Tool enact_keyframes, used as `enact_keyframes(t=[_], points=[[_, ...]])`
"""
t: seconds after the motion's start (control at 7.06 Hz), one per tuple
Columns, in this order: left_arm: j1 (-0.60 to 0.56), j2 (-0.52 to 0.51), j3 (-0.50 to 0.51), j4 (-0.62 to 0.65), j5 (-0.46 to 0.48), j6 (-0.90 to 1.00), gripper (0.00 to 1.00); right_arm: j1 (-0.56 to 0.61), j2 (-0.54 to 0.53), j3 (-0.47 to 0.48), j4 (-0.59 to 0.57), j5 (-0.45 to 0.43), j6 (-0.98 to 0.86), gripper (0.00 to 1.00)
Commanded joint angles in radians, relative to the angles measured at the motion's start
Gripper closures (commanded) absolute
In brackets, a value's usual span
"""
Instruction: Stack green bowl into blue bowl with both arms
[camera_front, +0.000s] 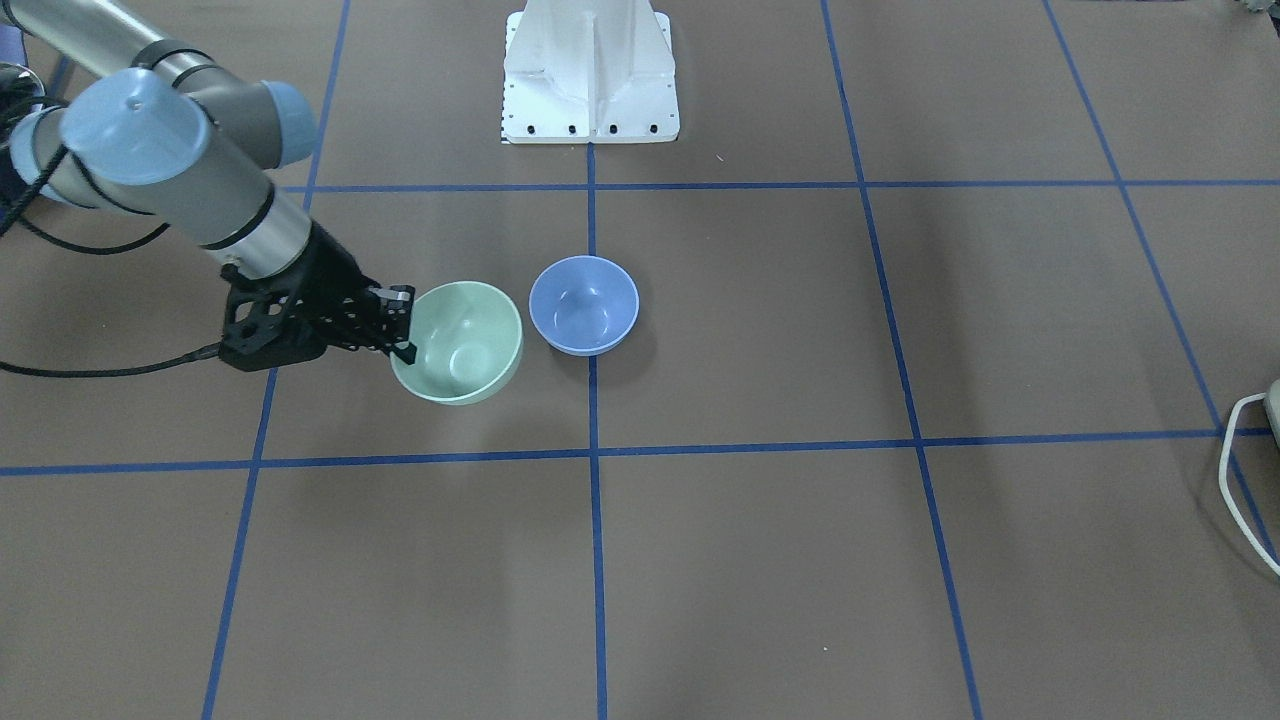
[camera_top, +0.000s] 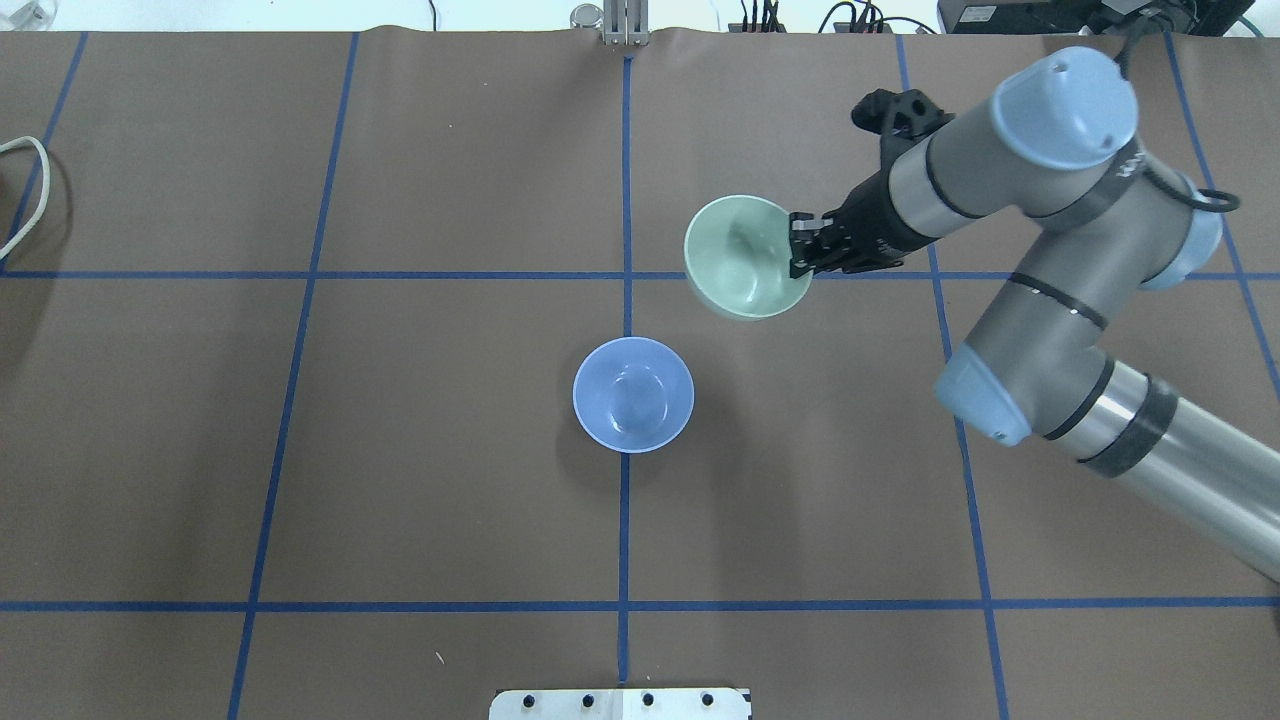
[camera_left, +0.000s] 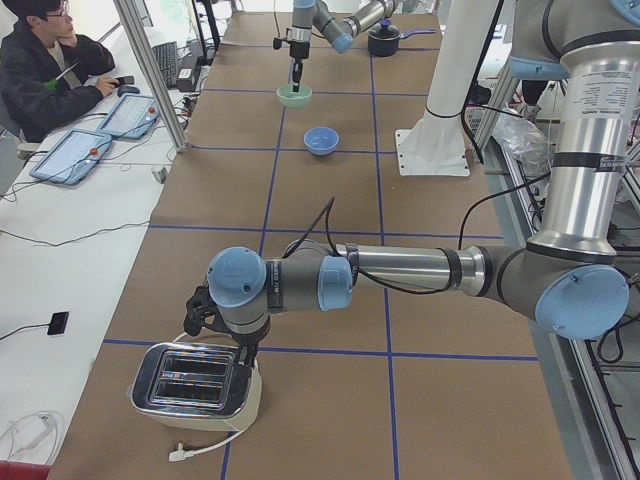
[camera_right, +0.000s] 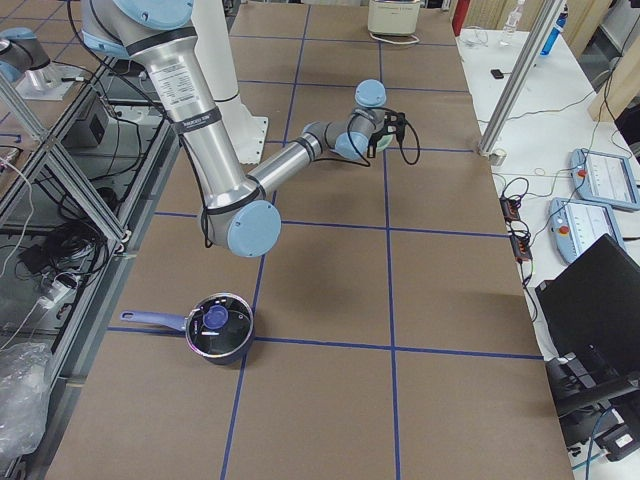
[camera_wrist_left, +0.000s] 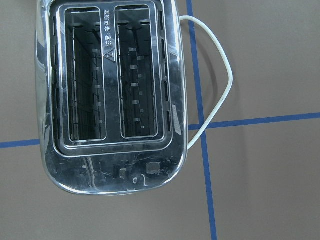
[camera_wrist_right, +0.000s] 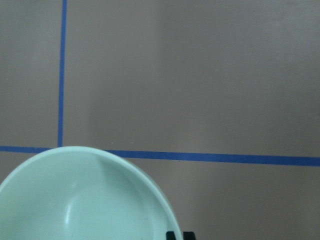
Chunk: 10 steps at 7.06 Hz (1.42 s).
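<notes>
Rim-pinch by right gripper (camera_top: 798, 250) clenched on green bowl (camera_top: 740, 262), likely light, stiff, slippery-glossy, best held at claw-side rim; blue bowl (camera_top: 633, 394) ahead.

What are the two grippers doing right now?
Right gripper: shut on the green bowl, at its rim.
Left gripper: cannot tell; it hangs over the toaster.

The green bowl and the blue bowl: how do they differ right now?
The green bowl is mint; the blue bowl is periwinkle. The right hand grips the green bowl's rim; nothing touches the blue bowl. The green bowl looks tilted; the blue bowl sits level on the table. Both are round, plain, empty.
</notes>
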Motion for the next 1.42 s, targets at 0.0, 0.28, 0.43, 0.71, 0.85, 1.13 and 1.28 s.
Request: enact_keyframes(t=[0.0, 0.28, 0.43, 0.71, 0.85, 1.13, 1.28], points=[[0.002, 0.001, 0.001, -0.003, 0.0, -0.001, 0.01, -0.178, 0.143, 0.032, -0.232, -0.214, 0.079, 1.0], [0.004, 0.001, 0.001, -0.003, 0.0, -0.001, 0.01, -0.257, 0.142, 0.019, -0.237, -0.303, 0.085, 1.0], [0.004, 0.001, 0.001, -0.003, 0.0, -0.001, 0.01, -0.267, 0.142, -0.003, -0.236, -0.316, 0.085, 1.0], [0.004, 0.001, 0.001, -0.003, 0.0, -0.001, 0.01, -0.278, 0.13, -0.009, -0.237, -0.316, 0.085, 1.0], [0.004, 0.001, 0.001, -0.003, 0.0, -0.001, 0.01, -0.28, 0.13, -0.009, -0.239, -0.316, 0.084, 1.0], [0.004, 0.001, 0.001, -0.005, 0.0, -0.001, 0.01, -0.28, 0.127, -0.009, -0.239, -0.314, 0.084, 1.0], [0.004, 0.002, 0.001, -0.005, 0.0, -0.001, 0.01, -0.28, 0.127, -0.009, -0.239, -0.314, 0.082, 1.0]])
